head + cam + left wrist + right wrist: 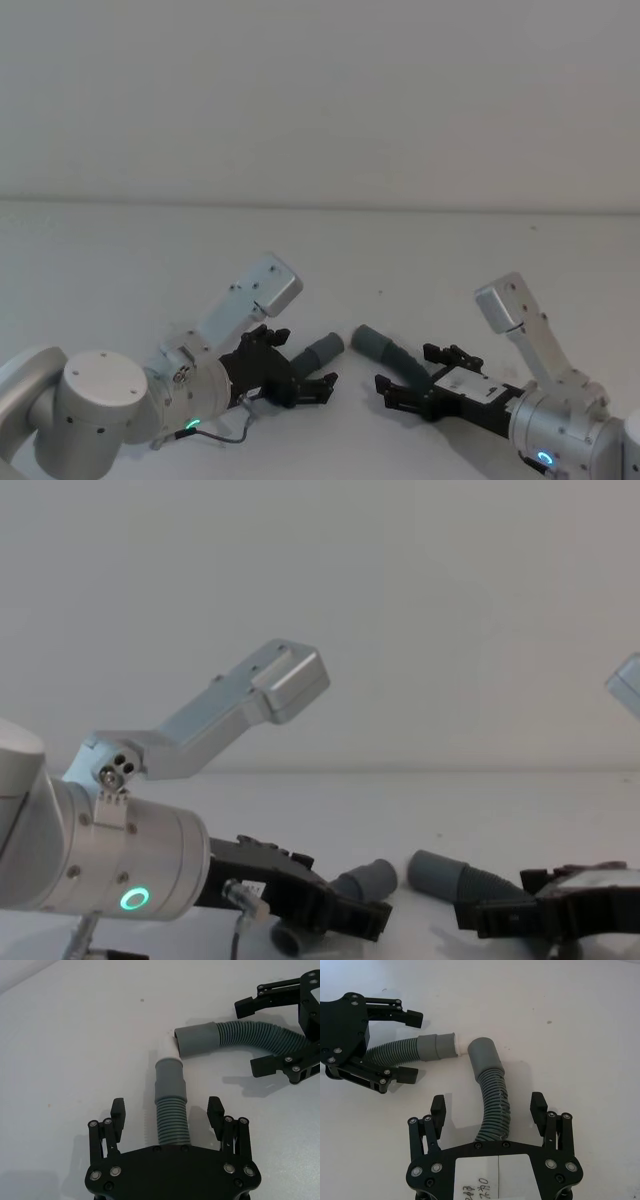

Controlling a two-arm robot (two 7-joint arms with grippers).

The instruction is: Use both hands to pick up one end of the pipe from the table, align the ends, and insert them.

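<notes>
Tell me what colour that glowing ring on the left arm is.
Green; the ring shows best in the chest view.

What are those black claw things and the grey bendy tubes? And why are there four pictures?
This is a robot with two arms, and each arm ends in a black plastic two-fingered hand. All four pictures show the same moment from four cameras. One is on the robot's head looking down, one is on its chest looking across, and one is on each wrist looking past that hand's fingers.

On the plain white table lie two dark-grey ribbed bendy hose pieces with smooth ends. The left hand is open, with a finger on each side of the first hose piece. The right hand is open around the second hose piece. Nothing is squeezed yet. The smooth ends point towards each other, close together, but one is not pushed inside the other.
</notes>
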